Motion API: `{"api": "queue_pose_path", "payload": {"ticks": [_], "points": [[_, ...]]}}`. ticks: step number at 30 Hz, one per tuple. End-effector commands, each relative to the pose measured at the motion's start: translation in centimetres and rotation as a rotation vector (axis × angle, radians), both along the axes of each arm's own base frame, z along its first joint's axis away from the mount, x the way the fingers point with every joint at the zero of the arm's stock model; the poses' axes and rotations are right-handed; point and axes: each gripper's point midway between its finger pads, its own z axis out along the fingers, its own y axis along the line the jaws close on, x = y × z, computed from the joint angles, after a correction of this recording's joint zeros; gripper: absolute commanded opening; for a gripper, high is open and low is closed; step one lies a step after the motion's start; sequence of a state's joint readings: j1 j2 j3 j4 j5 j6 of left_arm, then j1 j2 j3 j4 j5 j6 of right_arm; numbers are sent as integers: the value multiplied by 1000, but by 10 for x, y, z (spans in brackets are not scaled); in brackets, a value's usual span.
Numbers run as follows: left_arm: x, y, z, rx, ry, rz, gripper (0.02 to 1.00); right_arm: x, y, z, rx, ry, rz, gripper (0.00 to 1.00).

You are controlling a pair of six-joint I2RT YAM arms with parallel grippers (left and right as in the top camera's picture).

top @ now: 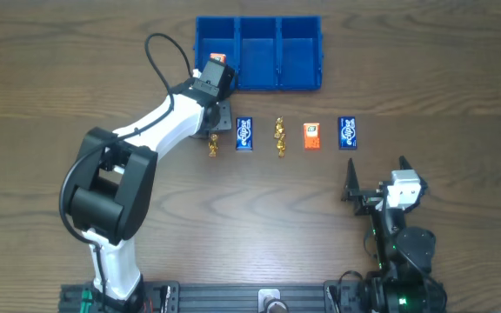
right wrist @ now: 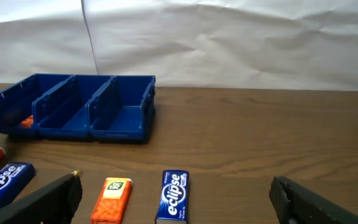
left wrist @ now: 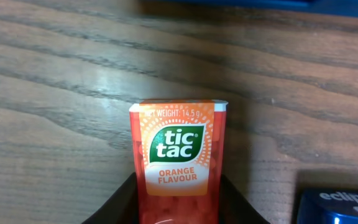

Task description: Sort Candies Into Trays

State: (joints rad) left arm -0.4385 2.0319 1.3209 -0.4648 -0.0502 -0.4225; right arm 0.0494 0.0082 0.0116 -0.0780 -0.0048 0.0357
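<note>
We are looking at the left tool (left wrist: 179, 210), and it is squeezing a small orange plastic candy box (left wrist: 179, 155) tight between its two fingers, with the box lying flat. We are thinking it is holding the box so it can carry it over the wall of the blue plastic tray with three bins (top: 279, 52) and drop it inside. Right now the box is down low over bare wood just beside the tray, not over a bin yet. An orange thing (right wrist: 26, 121) is lying in the left bin, so we are guessing the orange ones are going there. The other candies are sitting in a row in front of the tray, mostly apart from each other, so most are easy to grab: a little gold wrapped sweet (top: 214, 146), a flat blue candy pack (top: 244, 133), two more gold sweets touching each other, another orange box (top: 311, 136) and a second blue pack (top: 347, 132). The right tool (top: 377, 169) is resting near its own base, well apart from the row. Its fingers are spread wide with nothing between them, and we are thinking it is keeping out of the way. Everything is sitting on a dark brown wooden worktop (top: 459, 87) with wavy grain lines. A plain white sheet (right wrist: 229, 43) is hanging behind it like a wall.
</note>
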Motion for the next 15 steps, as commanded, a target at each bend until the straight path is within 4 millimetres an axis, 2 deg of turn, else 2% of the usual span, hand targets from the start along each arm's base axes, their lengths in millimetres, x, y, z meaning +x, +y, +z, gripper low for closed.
{"api": "queue_pose_path", "payload": {"ticks": [1,4,5,8,11,13,15], "points": [[12,-10,65,-82,-130,-5,220,0,1,-2,-14,2,8,1000],[15,-10,130,-105,-281,-1,222,0,1,-2,-14,2,9,998],[18,-9,157,-99,-350,6,220,0,1,-2,-14,2,8,1000],[40,-7,197,-53,-440,-2,218,0,1,-2,-14,2,8,1000],[67,-9,213,-15,-463,-11,213,0,1,-2,-14,2,8,998],[83,-10,209,-1,-435,-4,213,0,1,-2,-14,2,8,1000],[94,-11,195,-2,-393,-5,215,0,1,-2,-14,2,8,1000]]}}
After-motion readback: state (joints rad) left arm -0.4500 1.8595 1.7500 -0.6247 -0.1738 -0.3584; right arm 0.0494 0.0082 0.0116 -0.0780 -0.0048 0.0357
